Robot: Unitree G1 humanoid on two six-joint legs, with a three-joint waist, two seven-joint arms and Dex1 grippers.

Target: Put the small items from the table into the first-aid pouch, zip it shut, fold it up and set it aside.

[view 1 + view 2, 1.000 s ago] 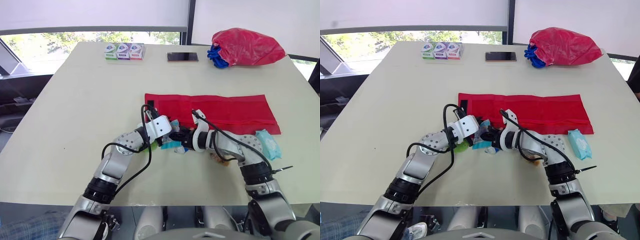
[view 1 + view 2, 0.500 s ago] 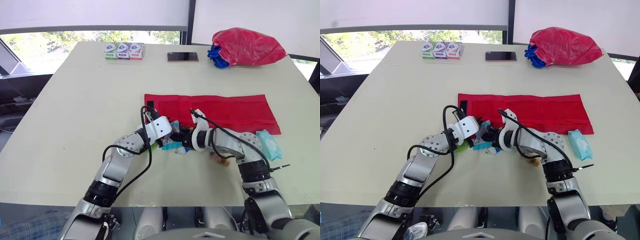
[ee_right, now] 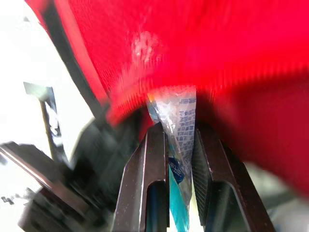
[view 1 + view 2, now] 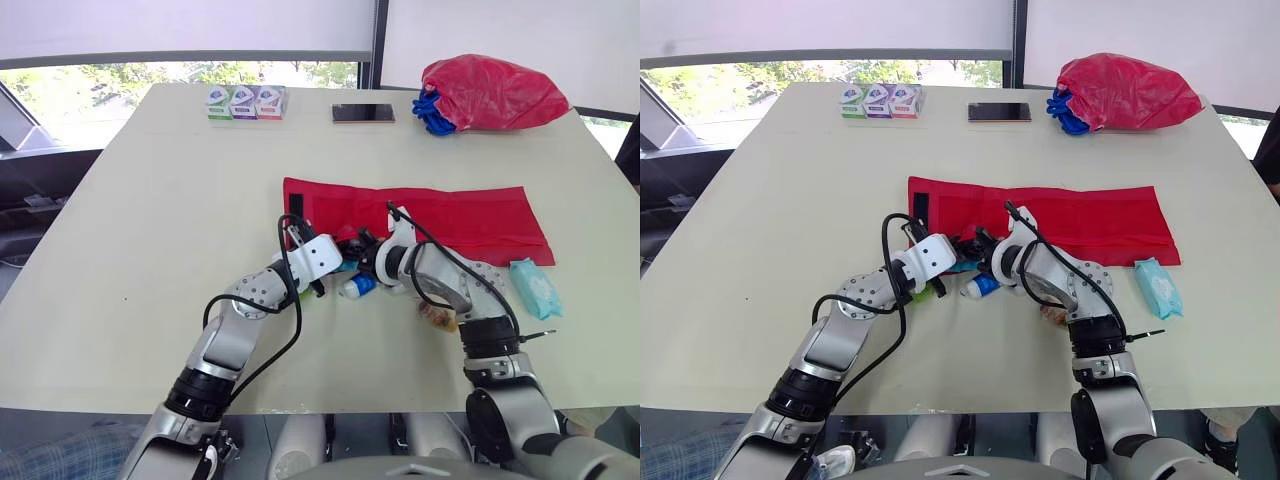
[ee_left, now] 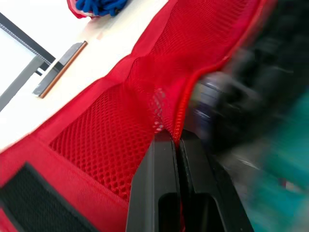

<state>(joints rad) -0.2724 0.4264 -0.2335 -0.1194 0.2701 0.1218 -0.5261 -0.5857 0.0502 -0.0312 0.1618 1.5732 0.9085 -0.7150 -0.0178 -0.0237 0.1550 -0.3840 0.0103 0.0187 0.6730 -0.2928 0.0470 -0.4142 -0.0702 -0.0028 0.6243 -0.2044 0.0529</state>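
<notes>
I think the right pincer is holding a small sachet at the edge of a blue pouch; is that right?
Not quite: the pouch is red, not blue. The right wrist view shows the right pincer holding the small sachet at the pouch's edge.

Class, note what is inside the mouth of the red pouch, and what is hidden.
The tip of a clear, blue-printed sachet, held by the right gripper, sits in the mouth of the red pouch; the left gripper pinches its edge. Anything deeper is covered by red fabric.
</notes>
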